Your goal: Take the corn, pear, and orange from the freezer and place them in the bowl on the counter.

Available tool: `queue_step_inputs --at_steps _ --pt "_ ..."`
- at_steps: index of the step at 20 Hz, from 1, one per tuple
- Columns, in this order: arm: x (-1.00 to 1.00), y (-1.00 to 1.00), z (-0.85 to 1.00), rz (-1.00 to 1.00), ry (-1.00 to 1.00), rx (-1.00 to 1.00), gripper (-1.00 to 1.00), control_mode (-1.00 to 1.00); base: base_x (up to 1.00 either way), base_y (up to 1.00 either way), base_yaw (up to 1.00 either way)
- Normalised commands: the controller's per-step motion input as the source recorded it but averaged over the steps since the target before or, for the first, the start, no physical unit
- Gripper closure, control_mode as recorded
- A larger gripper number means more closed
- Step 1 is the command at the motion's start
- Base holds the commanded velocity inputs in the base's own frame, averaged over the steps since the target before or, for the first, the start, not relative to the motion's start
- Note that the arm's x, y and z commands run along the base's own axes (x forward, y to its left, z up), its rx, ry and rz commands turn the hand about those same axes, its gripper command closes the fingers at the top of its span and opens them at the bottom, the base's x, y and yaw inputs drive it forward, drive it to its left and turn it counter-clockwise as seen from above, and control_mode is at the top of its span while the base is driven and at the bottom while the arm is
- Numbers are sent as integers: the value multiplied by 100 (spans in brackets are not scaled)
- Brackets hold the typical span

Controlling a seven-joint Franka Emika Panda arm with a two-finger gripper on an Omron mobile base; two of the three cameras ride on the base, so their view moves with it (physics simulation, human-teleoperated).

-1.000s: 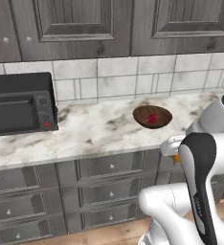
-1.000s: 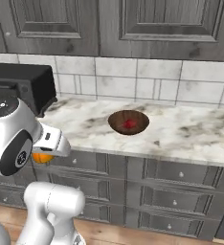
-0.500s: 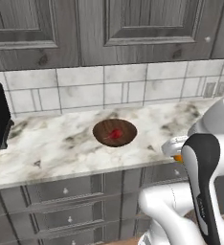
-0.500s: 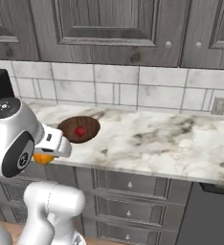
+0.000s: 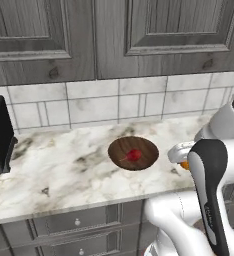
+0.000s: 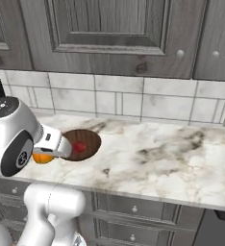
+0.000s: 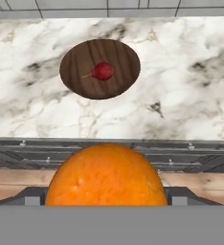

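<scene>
Orange [image 7: 106, 175] fills the lower middle of the hand view, gripped between the jaws, which are closed against its sides. It hangs out past the front edge of the counter [image 5: 54, 175], over the grey drawers. The arm is bent at lower right of the left base view, its hand pointing toward the bowl [image 5: 133, 153], which sits mid-frame on the counter holding a small red item [image 5: 134, 155].

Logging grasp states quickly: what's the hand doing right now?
Hand: closed on the orange, held short of the counter.
</scene>
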Motion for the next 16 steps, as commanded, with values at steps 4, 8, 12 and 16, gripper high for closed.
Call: queue_step_inputs --at_steps 4,8,12,16 --pt "0 0 0 0 0 0 100 100 59 14 0" --pt "0 0 0 0 0 0 100 100 60 1 0" --pt "16 0 -4 0 0 0 100 -100 42 0 0" --pt "87 13 -27 0 0 0 100 -100 0 0 0"
